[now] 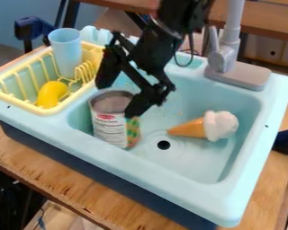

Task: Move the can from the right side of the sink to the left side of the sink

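Note:
The black gripper (pixel 119 96) hangs over the left part of the light blue sink (pixel 245 101), its two fingers spread wide. Below it a tin can (pixel 112 126) with a white, red and green label stands in the basin near the left wall, its grey end facing up. One fingertip is at the can's right upper edge, the other above its back left rim; whether they touch it I cannot tell. To the right, an ice cream cone (pixel 209 126) with a white scoop lies on the basin floor, apart from the can, its tip pointing left.
A yellow dish rack (pixel 21 102) at the left holds a blue cup (pixel 66 51) and a yellow object (pixel 51 93). The grey faucet (pixel 223 60) rises at the back right. A drain hole (pixel 164 145) lies between can and cone.

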Robot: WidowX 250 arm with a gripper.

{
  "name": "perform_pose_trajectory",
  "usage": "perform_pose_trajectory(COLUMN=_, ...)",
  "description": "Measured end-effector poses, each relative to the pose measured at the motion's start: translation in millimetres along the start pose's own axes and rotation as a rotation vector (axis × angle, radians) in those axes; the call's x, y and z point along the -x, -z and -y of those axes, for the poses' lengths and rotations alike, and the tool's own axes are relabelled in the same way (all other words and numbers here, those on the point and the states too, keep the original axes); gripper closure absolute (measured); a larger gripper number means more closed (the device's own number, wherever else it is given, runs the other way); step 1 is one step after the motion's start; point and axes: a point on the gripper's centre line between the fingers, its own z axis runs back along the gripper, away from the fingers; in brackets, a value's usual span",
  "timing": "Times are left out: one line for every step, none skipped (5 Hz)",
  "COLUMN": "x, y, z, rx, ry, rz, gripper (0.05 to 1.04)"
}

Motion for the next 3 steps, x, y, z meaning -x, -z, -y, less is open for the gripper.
perform_pose_trajectory(x=8, y=-9, z=5, rx=0.086, ry=0.015, rz=0.106, gripper=0.081)
perform_pose_trajectory(x=25, y=-27, z=11, rx=0.200, ry=0.016, rz=0.247, gripper=0.081)
perform_pose_trajectory(x=31, y=-31, z=18, rx=0.255, ry=0.043, rz=0.290, gripper=0.081)
